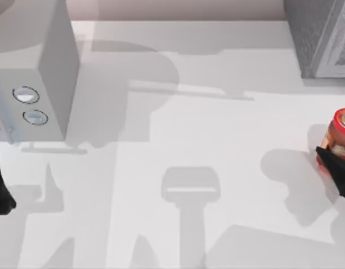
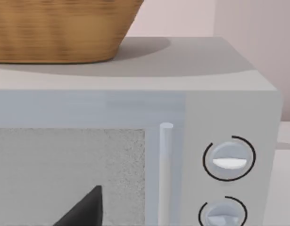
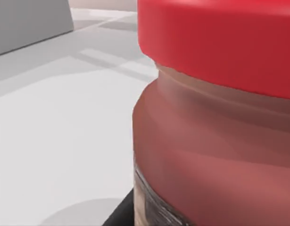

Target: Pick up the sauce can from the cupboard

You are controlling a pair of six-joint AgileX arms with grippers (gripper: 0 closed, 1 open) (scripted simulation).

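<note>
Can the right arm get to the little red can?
Probably yes. The right gripper is already right up against the sauce can at the table's right edge, with nothing between them. The can fills its wrist camera.

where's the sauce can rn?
In the top view the sauce can stands on the table at the far right edge, in front of the cupboard, with the right claw against it.

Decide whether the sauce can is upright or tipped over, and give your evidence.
Upright. In the top view the sauce can shows its round red-rimmed top facing up, at the table's right edge, with the right gripper at its side.
</note>
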